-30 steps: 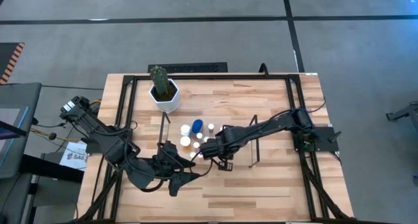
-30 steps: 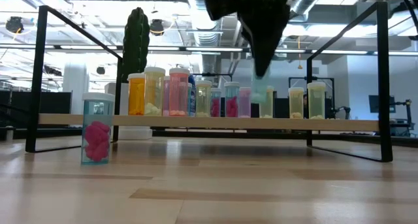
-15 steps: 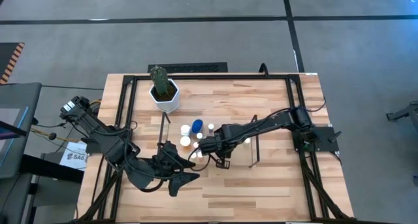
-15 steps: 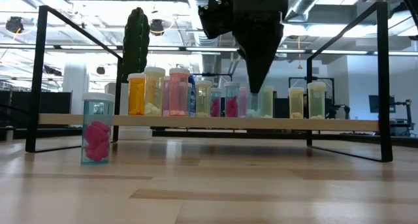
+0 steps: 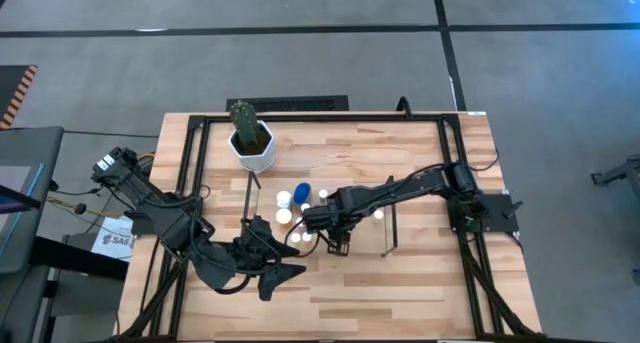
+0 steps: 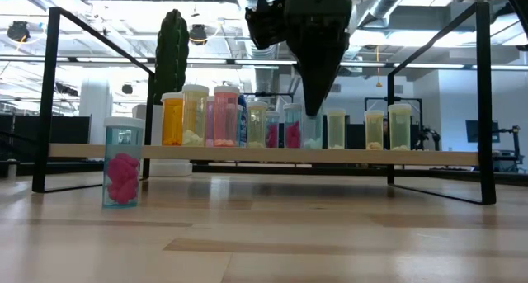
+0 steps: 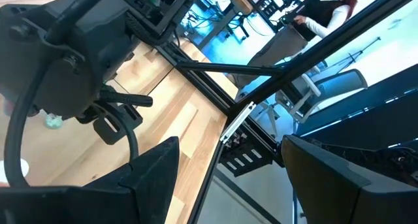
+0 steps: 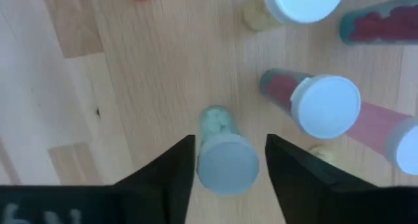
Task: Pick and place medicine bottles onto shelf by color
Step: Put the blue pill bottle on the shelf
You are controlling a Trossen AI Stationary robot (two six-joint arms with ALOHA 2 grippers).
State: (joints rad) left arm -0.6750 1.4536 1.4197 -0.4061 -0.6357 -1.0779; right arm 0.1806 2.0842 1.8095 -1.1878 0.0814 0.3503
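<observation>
Right gripper (image 8: 227, 160) over the shelf (image 6: 247, 153), jaws parted around a pale-green bottle (image 8: 225, 160), not clearly clamped. Tight spacing: neighbouring pink bottle (image 8: 320, 103) just beside, so a sideways drift likely topples the row. Left gripper (image 5: 285, 273) parked near-left, jaws apart, empty.

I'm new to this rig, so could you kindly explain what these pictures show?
It is a robot with two dark arms at a wooden table. One camera looks down from above, one looks level across the tabletop, and one sits on each wrist. On the table are a potted cactus, a low shelf lined with small pill bottles, and a pink bottle standing off the shelf. The right pincer is over a pale bottle in the row; whether it grips it, I cannot tell. The left pincer waits open near the table's front, holding nothing.
</observation>
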